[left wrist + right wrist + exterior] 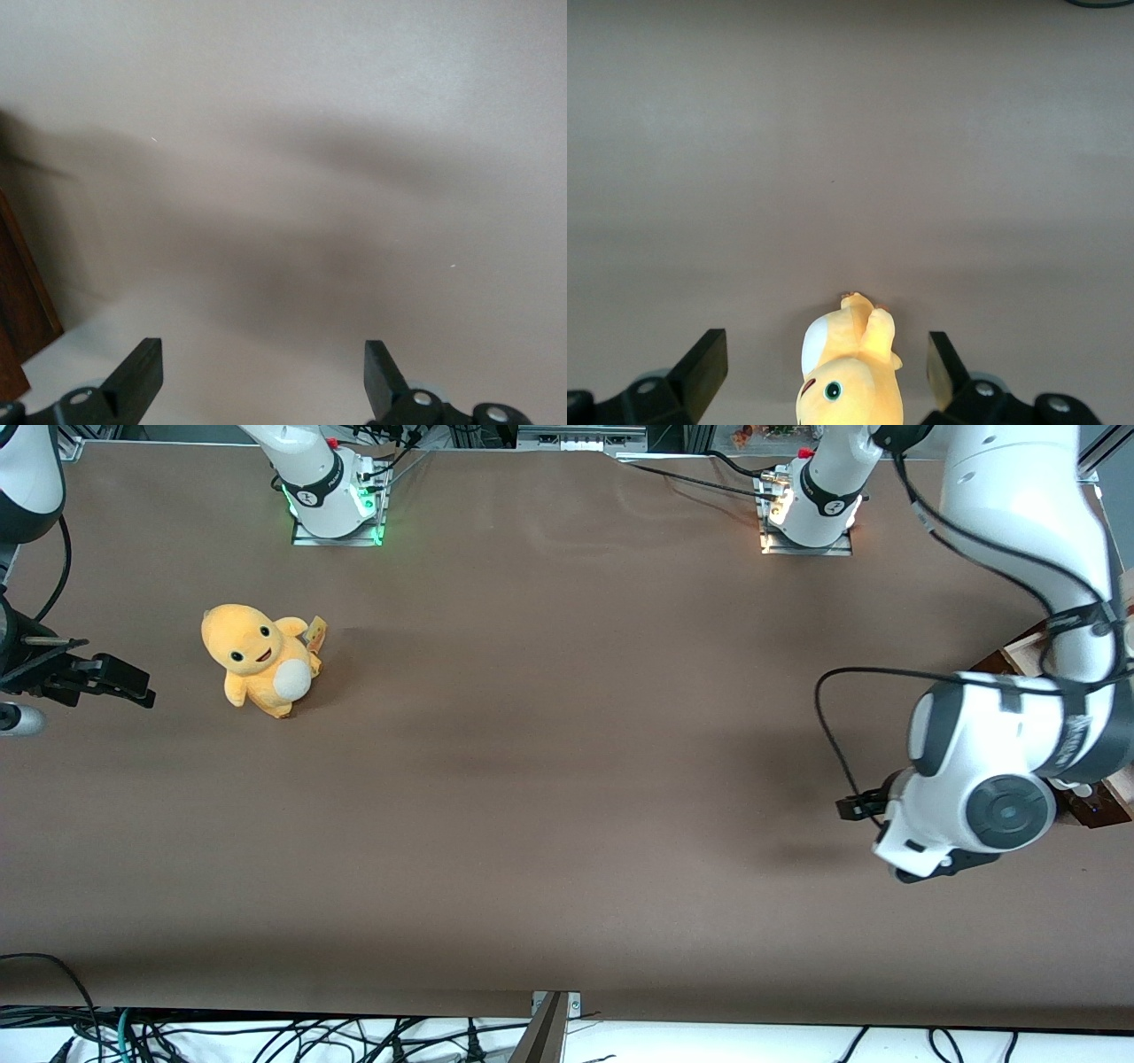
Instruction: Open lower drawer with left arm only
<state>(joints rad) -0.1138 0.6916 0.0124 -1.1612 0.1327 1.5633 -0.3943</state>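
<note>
- The tool [263, 381] of the left arm [983, 779] is hanging well above the bare brown surface [549, 797], with its two black fingers [142, 372] spread wide and holding nothing.
- A dark brown wooden piece [1085, 810], likely part of the drawer unit, is sitting just beside the tool at the working arm's end, mostly hidden by the arm.
- The lower drawer's handle is not showing, so nothing is being pulled yet; reaching, grabbing and pulling all seem left to do.
- A yellow plush toy [260, 658] is sitting farther off, toward the parked arm's end.
</note>
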